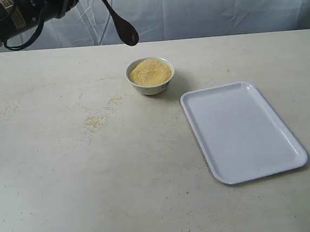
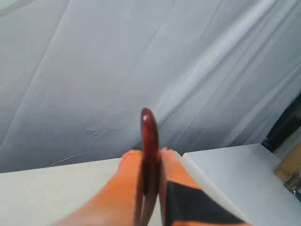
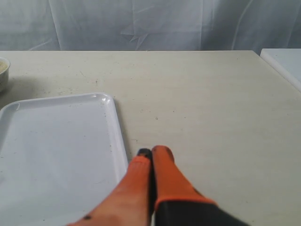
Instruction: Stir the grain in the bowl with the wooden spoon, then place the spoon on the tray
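Note:
The white bowl heaped with yellow grain stands at the table's far middle. The dark wooden spoon hangs above and behind it, scoop down, clear of the grain. My left gripper is shut on the wooden spoon with its orange fingers either side of the handle; in the exterior view only the arm shows, at the top left. The white tray lies empty to the right of the bowl. My right gripper is shut on nothing, held well above the table in front of the tray.
Spilled grain is scattered on the table left of the bowl. A white cloth backdrop hangs behind the table. A second white surface adjoins the table on the right. The bowl's edge shows in the right wrist view.

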